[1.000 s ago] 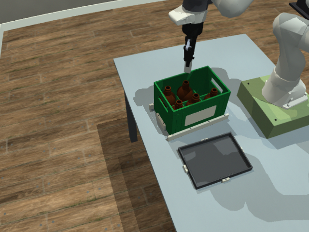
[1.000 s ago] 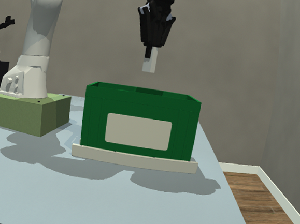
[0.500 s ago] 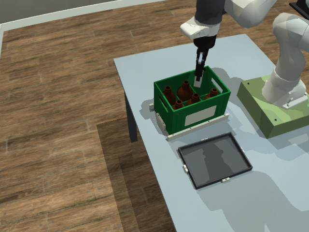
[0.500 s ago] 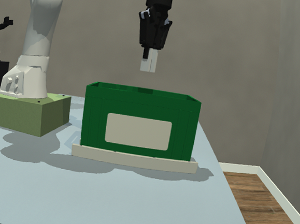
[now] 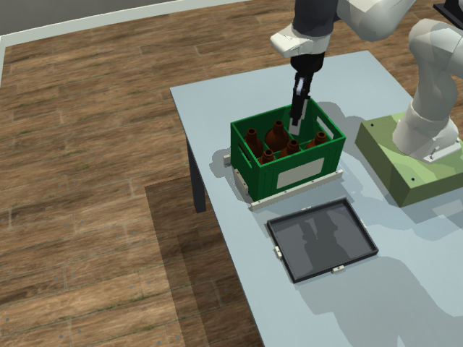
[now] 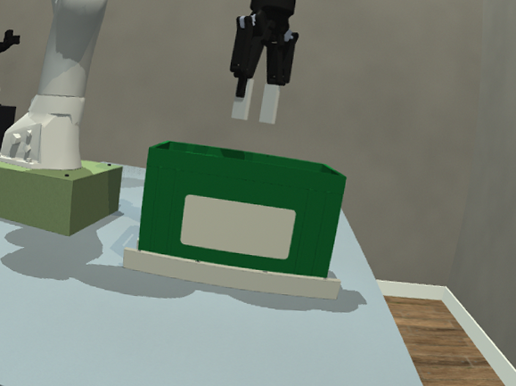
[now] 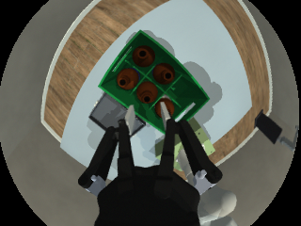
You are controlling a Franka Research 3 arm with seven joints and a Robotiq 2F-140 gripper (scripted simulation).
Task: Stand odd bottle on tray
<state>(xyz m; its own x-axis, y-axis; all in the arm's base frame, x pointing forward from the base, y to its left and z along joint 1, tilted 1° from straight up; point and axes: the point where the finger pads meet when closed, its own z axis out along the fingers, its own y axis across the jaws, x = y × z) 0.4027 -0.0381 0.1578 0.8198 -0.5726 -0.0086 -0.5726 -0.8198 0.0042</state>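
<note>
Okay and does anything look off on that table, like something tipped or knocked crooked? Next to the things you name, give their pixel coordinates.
Nothing stands out: the green crate (image 5: 299, 178) (image 6: 242, 185) (image 7: 119, 96) sits level, the tray (image 5: 328, 238) (image 7: 110, 113) lies flat, and all five bottles look upright. I can't judge small neck differences.
</note>
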